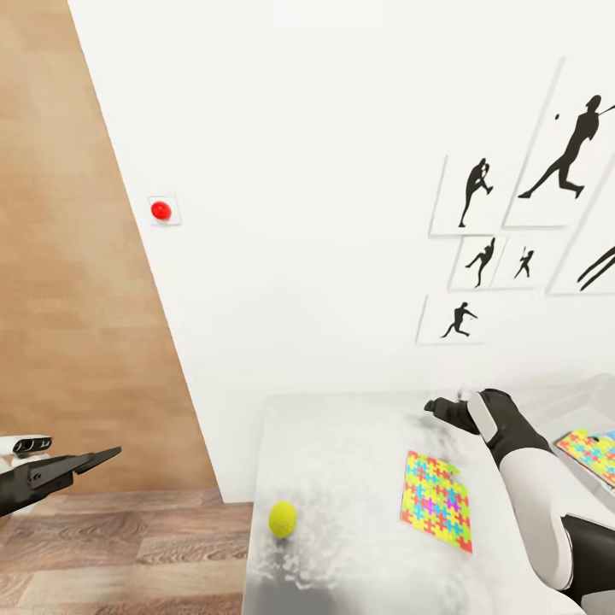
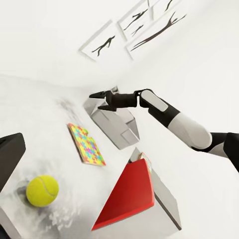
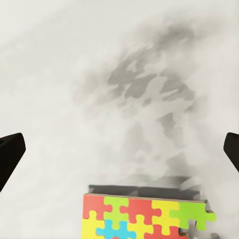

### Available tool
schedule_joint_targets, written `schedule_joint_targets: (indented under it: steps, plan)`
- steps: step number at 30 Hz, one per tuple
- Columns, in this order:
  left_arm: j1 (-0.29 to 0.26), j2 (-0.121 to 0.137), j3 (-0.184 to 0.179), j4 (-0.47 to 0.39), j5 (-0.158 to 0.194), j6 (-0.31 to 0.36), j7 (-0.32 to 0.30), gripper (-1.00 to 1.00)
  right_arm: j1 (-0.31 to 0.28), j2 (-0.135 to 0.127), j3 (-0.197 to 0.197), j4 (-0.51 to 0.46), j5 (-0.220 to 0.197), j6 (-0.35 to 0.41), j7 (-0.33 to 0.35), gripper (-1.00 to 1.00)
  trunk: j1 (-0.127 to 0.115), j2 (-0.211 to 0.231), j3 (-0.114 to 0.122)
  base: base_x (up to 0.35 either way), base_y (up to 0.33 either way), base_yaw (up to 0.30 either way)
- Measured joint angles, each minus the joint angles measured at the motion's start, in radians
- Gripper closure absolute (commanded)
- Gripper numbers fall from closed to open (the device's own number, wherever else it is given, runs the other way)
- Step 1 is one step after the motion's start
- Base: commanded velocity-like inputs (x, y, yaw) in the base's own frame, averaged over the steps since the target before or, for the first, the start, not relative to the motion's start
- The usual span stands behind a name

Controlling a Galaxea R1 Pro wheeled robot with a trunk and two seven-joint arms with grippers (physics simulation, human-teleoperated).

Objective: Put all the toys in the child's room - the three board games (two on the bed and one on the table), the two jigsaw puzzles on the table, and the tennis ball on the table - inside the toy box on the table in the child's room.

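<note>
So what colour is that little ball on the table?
The ball is yellow-green with a pale curved seam, clearest in the left wrist view.

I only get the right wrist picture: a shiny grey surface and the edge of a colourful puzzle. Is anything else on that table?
Observer: Yes. A tennis ball lies near the near left corner of the table, apart from the jigsaw puzzle you see.
Operator: Is that the only puzzle?
Observer: No. A second puzzle lies further right, apparently inside the grey toy box.
Operator: And the robot's other arm?
Observer: The left gripper hangs off the table's left side, over the wood floor, with nothing in it.
</note>
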Motion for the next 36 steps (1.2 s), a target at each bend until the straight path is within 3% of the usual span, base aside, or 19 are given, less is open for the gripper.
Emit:
schedule_joint_targets:
  steps: [36]
  plan:
    - [0.000, 0.000, 0.001, 0.000, 0.001, -0.001, 0.000, -1.00, 0.000, -0.002, -0.003, 0.003, -0.004, 0.000, 0.000, -1.00, 0.000, 0.000, -0.059, 0.000, 0.000, 0.000]
